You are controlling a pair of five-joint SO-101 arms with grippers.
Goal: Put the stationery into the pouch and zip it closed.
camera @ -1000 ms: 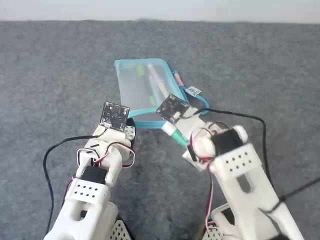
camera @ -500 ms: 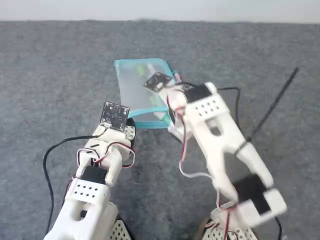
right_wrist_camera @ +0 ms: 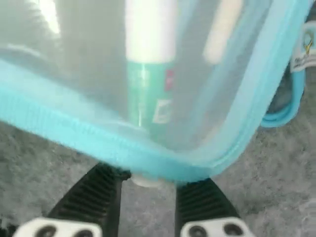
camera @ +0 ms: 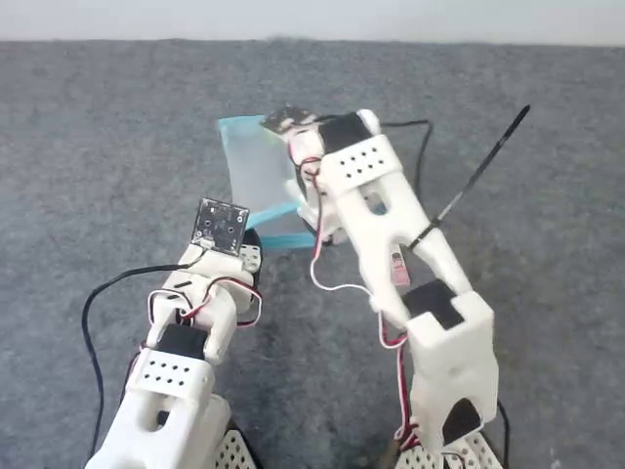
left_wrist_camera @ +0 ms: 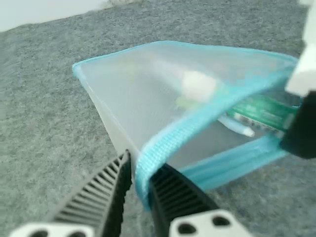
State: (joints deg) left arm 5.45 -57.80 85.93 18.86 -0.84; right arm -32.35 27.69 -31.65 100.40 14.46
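left hand (left_wrist_camera: 141, 165), nearest: clenched on the teal zipper edge at the corner of the pouch (left_wrist_camera: 148, 98), holding the mouth up. its arm has not moved over the last second.

right arm (camera: 381, 205): big change. a second ago it was folded back at the pouch mouth with the green pen (right_wrist_camera: 148, 74) still outside. now it is stretched forward over the pouch, wrist near the far edge. right hand (right_wrist_camera: 146, 185) looks closed on the pen's pale end, just outside the teal rim; the barrel lies inside, seen through the clear wall.

pouch: flat on the tabletop (camera: 117, 137), near edge lifted by the left hand, nudged slightly by the push. pale blurred shapes inside, likely other stationery; cannot tell which.

reading: the pen is nearly all in. letting it go and running the zipper are not yet done; the mouth gapes open.

surface: grey, felt-like tabletop. black cables trail from both arms. beyond the far edge, a pale plain wall (camera: 312, 18).
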